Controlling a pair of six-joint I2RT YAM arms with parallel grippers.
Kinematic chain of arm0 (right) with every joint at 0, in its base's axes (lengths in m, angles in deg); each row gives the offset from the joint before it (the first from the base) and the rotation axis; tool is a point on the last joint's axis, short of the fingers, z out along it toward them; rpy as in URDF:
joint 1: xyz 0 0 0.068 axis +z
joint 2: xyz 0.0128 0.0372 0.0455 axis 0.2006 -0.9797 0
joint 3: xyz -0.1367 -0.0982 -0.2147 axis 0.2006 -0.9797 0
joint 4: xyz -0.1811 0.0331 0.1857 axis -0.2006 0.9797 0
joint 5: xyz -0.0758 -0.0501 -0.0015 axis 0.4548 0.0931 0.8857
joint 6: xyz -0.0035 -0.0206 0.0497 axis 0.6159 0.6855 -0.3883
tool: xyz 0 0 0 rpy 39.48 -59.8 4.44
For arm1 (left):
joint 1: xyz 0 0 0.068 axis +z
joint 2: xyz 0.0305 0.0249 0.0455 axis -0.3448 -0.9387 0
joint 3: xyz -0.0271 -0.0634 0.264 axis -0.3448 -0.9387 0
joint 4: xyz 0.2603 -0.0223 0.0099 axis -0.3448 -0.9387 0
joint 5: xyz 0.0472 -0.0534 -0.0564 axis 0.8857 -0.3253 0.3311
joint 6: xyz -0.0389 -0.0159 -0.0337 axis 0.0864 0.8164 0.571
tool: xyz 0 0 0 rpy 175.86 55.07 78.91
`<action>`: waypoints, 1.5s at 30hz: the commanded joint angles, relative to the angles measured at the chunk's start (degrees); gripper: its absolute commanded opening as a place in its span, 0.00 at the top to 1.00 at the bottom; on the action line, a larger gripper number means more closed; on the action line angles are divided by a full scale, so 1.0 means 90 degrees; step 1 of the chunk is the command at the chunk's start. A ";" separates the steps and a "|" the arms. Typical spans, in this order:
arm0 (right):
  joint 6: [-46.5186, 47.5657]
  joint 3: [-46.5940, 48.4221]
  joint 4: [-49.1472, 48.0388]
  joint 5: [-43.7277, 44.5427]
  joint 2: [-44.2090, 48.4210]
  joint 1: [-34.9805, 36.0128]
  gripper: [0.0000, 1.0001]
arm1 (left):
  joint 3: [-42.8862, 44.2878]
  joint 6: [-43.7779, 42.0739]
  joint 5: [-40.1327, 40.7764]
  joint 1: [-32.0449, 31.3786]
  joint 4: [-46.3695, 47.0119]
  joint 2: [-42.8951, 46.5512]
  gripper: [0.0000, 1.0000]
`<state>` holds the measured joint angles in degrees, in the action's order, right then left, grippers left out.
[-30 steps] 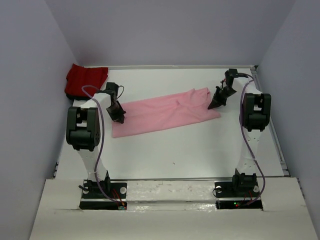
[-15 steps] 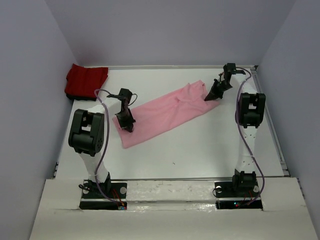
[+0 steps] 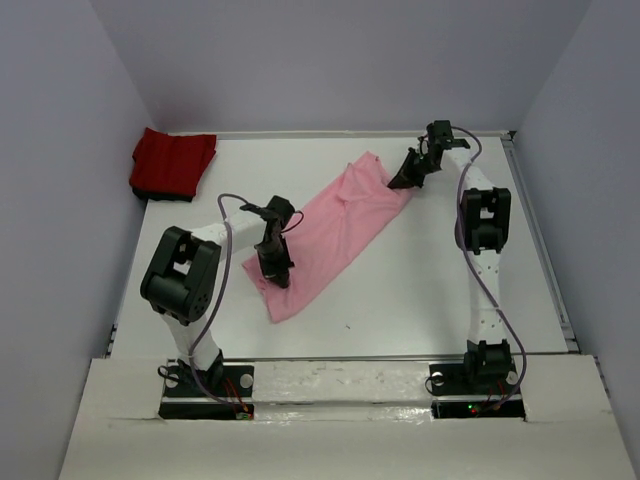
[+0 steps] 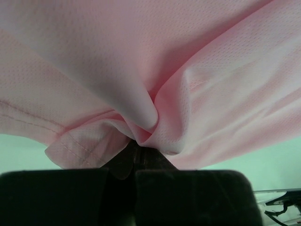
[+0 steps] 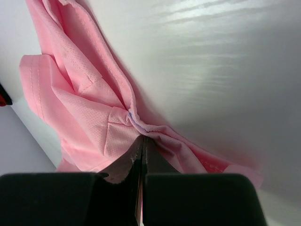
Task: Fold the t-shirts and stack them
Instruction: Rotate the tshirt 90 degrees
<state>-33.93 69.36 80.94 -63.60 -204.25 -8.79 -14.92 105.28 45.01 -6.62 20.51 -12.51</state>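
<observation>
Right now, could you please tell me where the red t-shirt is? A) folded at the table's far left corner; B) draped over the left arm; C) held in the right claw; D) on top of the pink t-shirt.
A: the red t-shirt lies folded at the far left corner of the table, well apart from the pink t-shirt.

The right claw (image 5: pixel 142 141) pinches a fold of the pink t-shirt (image 5: pixel 80 103) on the white table (image 5: pixel 211 70).
</observation>
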 commanded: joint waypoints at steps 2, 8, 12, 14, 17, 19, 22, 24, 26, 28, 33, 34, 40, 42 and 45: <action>-0.0163 0.0299 -0.0700 0.0269 -0.0421 0.0081 1.00 | -0.0462 0.0179 -0.0037 -0.0168 -0.0453 0.0405 1.00; -0.0621 0.0778 -0.1520 -0.0131 -0.0831 0.0081 1.00 | -0.0550 0.0111 -0.0223 -0.0383 -0.0795 0.0630 1.00; -0.1002 0.0827 -0.2340 -0.0463 -0.0939 0.0140 1.00 | -0.0385 0.0023 -0.0428 -0.0598 -0.0961 0.0571 1.00; -0.1119 0.0885 -0.2691 -0.0531 -0.0968 0.0198 1.00 | -0.0239 0.0042 -0.0312 -0.0685 -0.1097 0.0581 1.00; -0.1149 0.0866 -0.3190 -0.0727 -0.0852 0.0198 1.00 | 0.0346 0.0120 0.0137 -0.0705 -0.1264 0.0776 1.00; -0.1062 0.0749 -0.3560 -0.0766 -0.0618 0.0198 1.00 | 0.0942 0.0140 0.0391 -0.0696 -0.1400 0.0864 1.00; -0.1003 0.0700 -0.3815 -0.0747 -0.0451 0.0198 1.00 | 0.1587 0.0081 0.0470 -0.0705 -0.1635 0.0747 0.98; -0.1177 0.0826 -0.3982 -0.0834 -0.0441 0.0198 1.00 | 0.1666 0.0032 0.0285 -0.0715 -0.1665 0.0533 0.98; -0.1334 0.0914 -0.4205 -0.0961 -0.0480 0.0198 1.00 | 0.1618 0.0042 0.0197 -0.0744 -0.1606 0.0503 0.98; -0.1471 0.0973 -0.4285 -0.1098 -0.0470 0.0198 1.00 | 0.1793 0.0052 0.0362 -0.0764 -0.1615 0.0522 0.98; -0.1354 0.0448 -0.4285 -0.1225 0.0143 0.0198 0.90 | 0.2613 -0.0628 0.0793 -0.0716 -0.1646 0.0308 0.83; -0.1325 0.0253 -0.4275 -0.1341 0.0309 0.0140 0.84 | 0.2769 -0.0757 0.1034 -0.0686 -0.1577 0.0230 0.76; -0.0691 -0.1612 -0.3651 -0.1304 0.1978 0.0081 0.61 | 0.2781 -0.1510 0.0404 0.0181 -0.0524 0.0336 0.46; -0.0593 -0.2284 -0.3524 -0.1255 0.2573 0.0004 0.58 | 0.2470 -0.1540 -0.0393 0.0611 0.0050 0.0395 0.38; -0.0602 -0.2746 -0.3192 -0.1332 0.2956 -0.0192 0.45 | 0.2301 -0.1744 -0.1071 0.1402 0.0337 0.0279 0.30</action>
<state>-41.52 48.49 49.96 -74.35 -183.40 -8.11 7.48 93.59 43.96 0.36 18.46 -10.58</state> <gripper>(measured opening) 0.481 0.667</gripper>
